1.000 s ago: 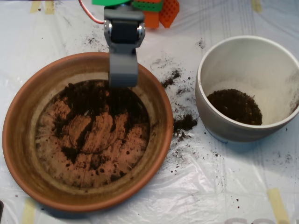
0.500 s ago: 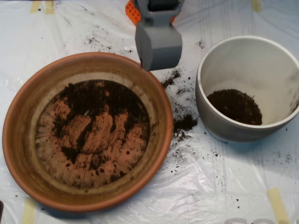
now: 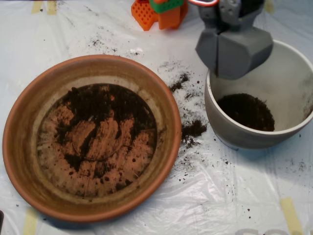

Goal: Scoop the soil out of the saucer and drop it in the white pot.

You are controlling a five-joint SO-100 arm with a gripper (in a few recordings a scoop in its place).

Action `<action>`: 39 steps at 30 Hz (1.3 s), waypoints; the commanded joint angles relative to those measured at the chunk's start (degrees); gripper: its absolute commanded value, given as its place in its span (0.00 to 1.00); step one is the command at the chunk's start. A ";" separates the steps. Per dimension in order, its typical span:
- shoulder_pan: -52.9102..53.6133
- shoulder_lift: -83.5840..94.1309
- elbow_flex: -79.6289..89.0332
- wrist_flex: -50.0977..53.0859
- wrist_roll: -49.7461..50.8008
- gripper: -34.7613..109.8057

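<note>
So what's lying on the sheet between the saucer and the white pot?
In the overhead view, spilled soil lies on the plastic sheet between the saucer and the white pot: two dark clumps, plus scattered specks.

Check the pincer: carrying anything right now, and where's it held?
Cannot be told. The pincer sits over the white pot's upper-left rim, seen from outside; any soil between its grey shells is hidden. Nothing is seen falling from it.

A wrinkled, glossy sheet of clear plastic (image 3: 161, 205) covers the whole pale tabletop and catches soft glare. Strips of yellowish tape (image 3: 292, 214) hold it near the sheet's lower right, lower left and top edges. An orange perforated plastic block (image 3: 145, 13) sits at the sheet's top edge.
</note>
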 commanded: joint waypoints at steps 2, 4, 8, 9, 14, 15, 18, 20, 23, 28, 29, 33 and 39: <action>-6.77 0.26 -7.38 1.41 -0.97 0.24; -7.91 0.53 -7.12 1.85 -0.88 0.29; -8.26 -0.26 -8.09 4.57 -1.93 0.46; -8.00 0.09 -7.03 4.39 -2.02 0.48; -6.42 2.72 -2.64 2.99 -1.67 0.50; -6.15 3.34 -1.85 2.72 -1.67 0.51; -5.27 4.57 -0.53 2.46 -1.49 0.51; -4.04 4.92 -0.53 2.55 -1.49 0.51; -0.88 5.10 -1.05 2.64 -0.53 0.51; 5.19 8.00 1.23 0.70 3.34 0.50; 6.68 9.14 2.02 0.09 4.31 0.50; 13.89 11.25 1.14 1.23 6.59 0.50; 30.67 14.06 5.62 0.97 5.71 0.54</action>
